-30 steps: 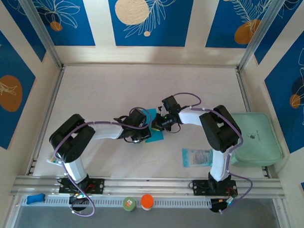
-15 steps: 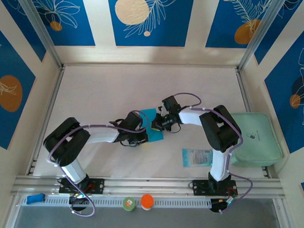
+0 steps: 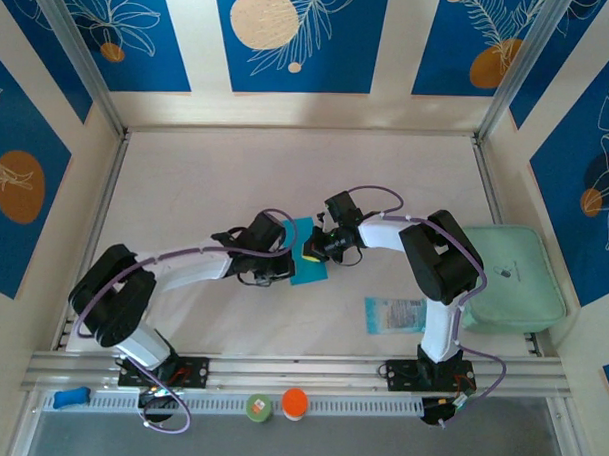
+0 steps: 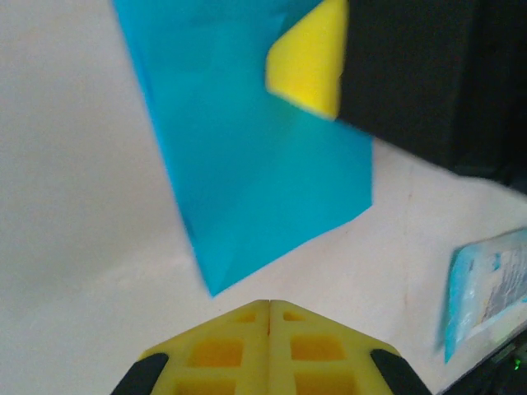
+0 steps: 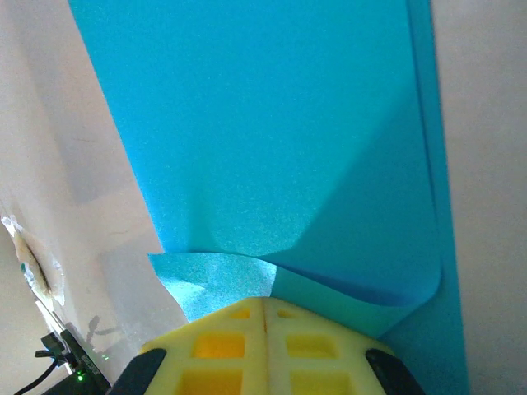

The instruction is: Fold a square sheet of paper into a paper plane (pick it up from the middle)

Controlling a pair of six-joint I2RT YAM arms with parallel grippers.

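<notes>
The square sheet of paper [image 3: 309, 272] is cyan and lies partly folded at mid-table between the two grippers. In the right wrist view one edge of the paper [image 5: 272, 148] curls up off the table into the tips of my right gripper [image 5: 265, 299], which is shut on it. My right gripper [image 3: 310, 251] comes in from the right. My left gripper [image 3: 287, 265] is at the sheet's left edge. Its yellow fingers [image 4: 239, 346] are shut with nothing between them, just short of a corner of the paper [image 4: 247, 156].
A pale printed packet [image 3: 394, 314] lies on the table right of the sheet, also at the packet [image 4: 490, 288] in the left wrist view. A mint-green tray [image 3: 511, 277] sits at the right edge. Small caps [image 3: 294, 403] rest on the front rail.
The left arm's elbow has swung down and to the left, stretching the arm out, while its shut gripper stayed by the sheet's left edge. The right arm has not moved.
</notes>
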